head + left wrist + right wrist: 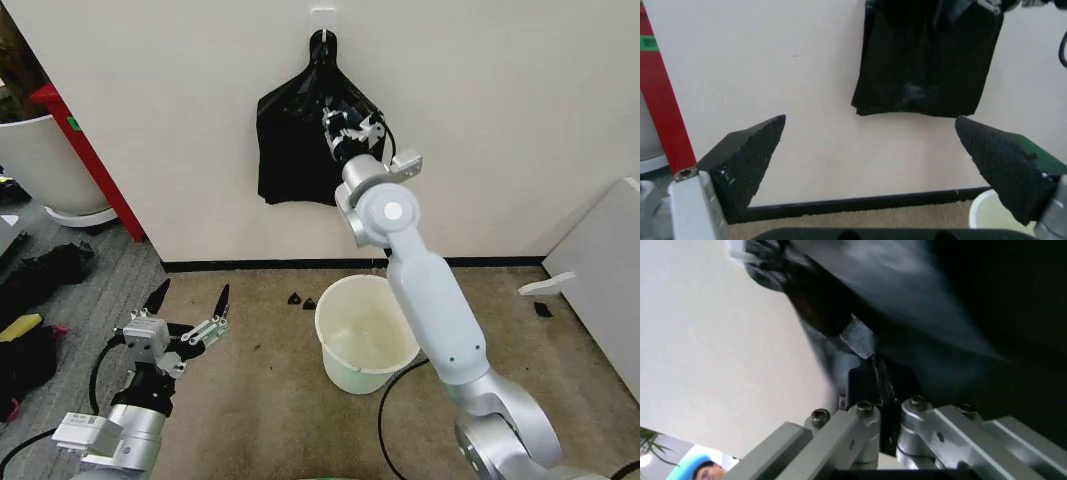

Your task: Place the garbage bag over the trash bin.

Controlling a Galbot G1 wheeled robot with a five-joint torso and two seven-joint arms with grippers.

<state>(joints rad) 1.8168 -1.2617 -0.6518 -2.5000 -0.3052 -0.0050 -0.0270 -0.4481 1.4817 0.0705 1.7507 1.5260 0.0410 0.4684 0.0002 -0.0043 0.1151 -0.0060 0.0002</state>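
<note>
The right gripper [345,125] presses into the hanging bags [295,150] on the wall; its fingers are shut. The left gripper [190,300] waits wide open beside the bin [345,365].

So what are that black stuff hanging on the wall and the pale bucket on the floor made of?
The black bags hanging from the wall hook look like thin plastic film: glossy, creased, limp. The right gripper is up against them. The bucket looks like moulded plastic, cream-white and smooth with a rolled rim, though the look alone can't rule out something else. The left gripper has dark, textured finger pads, probably rubber.
</note>
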